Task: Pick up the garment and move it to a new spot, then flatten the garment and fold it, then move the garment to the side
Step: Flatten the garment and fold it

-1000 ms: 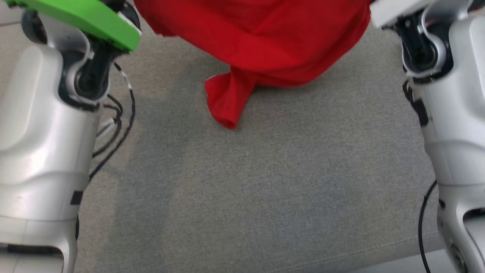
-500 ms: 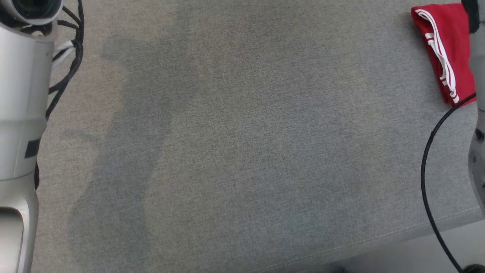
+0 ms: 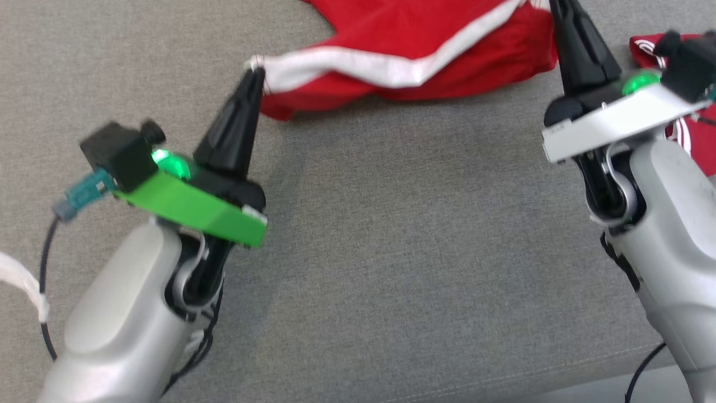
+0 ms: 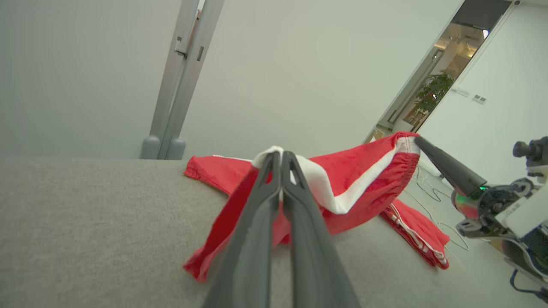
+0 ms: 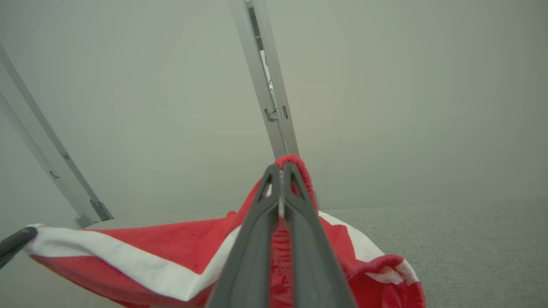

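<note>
Left claw (image 3: 254, 75) is clenching shut on the garment (image 3: 425, 33), its tips pinching the left end of the white band (image 3: 347, 64). In the left wrist view the left claw (image 4: 280, 157) is showing both fingers pressed together, with the band bunching over the tips.

Right claw (image 3: 559, 19) is also clamping the garment, gripping its right corner at the far edge of the head view. In the right wrist view the right claw (image 5: 281, 170) is showing its fingers closed flat against each other, with a gathered red hem, possibly an elastic waistband, curling over the tips.

The garment (image 4: 364, 188) is hanging stretched between the two claws at the far side of the grey surface (image 3: 391, 252). Its top edge is coming down, its middle is sagging, and its lower part is trailing on the surface.

A second red piece (image 3: 691, 134) with thin white stripes is lying on the surface at the far right, just beside the right arm and partly hidden by it.

A small printed label is sitting on the white plate (image 3: 609, 120) at the right wrist, too small to read. A green plate (image 3: 190, 204) is sitting at the left wrist.
</note>
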Controlling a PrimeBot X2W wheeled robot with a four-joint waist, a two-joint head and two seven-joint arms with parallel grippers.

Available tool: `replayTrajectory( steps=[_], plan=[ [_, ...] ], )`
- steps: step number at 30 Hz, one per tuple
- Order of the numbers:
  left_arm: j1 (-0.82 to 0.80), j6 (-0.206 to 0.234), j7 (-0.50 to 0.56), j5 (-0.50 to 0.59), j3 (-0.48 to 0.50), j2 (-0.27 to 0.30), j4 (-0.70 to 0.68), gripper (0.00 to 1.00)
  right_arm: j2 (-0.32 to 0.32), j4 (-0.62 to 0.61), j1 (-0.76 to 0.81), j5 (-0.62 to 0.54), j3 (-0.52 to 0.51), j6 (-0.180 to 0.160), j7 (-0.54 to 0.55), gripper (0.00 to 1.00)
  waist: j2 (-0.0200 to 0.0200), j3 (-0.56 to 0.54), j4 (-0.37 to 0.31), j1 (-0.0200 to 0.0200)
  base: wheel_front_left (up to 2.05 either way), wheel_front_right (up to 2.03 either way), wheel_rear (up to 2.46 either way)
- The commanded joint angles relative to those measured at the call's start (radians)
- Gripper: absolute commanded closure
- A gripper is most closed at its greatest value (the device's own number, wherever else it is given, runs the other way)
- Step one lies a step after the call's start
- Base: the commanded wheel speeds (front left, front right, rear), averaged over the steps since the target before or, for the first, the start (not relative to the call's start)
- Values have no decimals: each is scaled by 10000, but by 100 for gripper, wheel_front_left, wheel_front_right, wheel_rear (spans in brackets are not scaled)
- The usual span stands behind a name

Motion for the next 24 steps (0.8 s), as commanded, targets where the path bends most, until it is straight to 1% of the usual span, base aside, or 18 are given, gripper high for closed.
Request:
replayTrajectory(
  steps=[1, 3, 4, 6, 7, 11, 13, 16, 18, 20, 24],
  plan=[
    [661, -24, -27, 137, -125, 254, -120, 100, -320, -292, 675, 286, 7, -4, 22, 100, 0, -579, 175, 0, 0, 0, 0],
    [1577, -24, -26, -16, -14, 351, -312, 100, -646, -816, 1618, 637, 263, -2, 310, 100, 0, -896, 189, 0, 0, 0, 0],
    [1976, -24, -24, -8, -134, 469, -382, 100, -794, -1066, 2010, 826, 420, -2, 527, 100, 0, -1026, 185, 0, 0, 0, 0],
    [2800, -24, -15, -446, -637, 751, -586, 100, -1223, -1632, 2816, 1183, 684, -2, 975, 100, 0, -1311, 179, 0, 0, 0, 0],
    [3117, -23, -16, -652, -851, 1020, -672, 100, -1394, -1898, 3249, 1347, 783, -2, 1193, 100, 0, -1464, 185, 0, 0, 0, 0],
    [4174, -25, -14, -1364, -1478, 1627, -1018, 100, -1708, -2527, 4545, 1828, 861, -2, 1957, 100, 0, -1931, 287, 0, 0, 0, 0],
    [4606, -25, -15, -1758, -1607, 1818, -1206, 100, -1806, -2697, 5095, 2016, 835, -2, 2457, 100, 0, -2127, 348, 0, 0, 0, 0],
    [5156, -23, 122, -2299, -1838, 2128, -1499, 100, -1926, -2721, 5815, 2203, 556, -2, 3395, 100, 0, -2354, 463, 0, 0, 0, 0],
    [5530, -23, 401, -2672, -2041, 2307, -1673, 100, -1972, -2812, 6196, 2264, 341, -2, 4081, 100, 0, -2466, 531, 0, 0, 0, 0],
    [5935, 8, 898, -3267, -2205, 2471, -1808, 100, -2055, -2945, 6554, 2229, 85, -2, 4804, 100, 0, -2554, 563, 0, 0, 0, 0],
    [6784, 459, 1403, -4238, -2234, 2733, -2750, 100, -1776, -3280, 7407, 2239, -911, -2, 6172, 100, 0, -2710, 683, 0, 0, 0, 0]
  ],
)
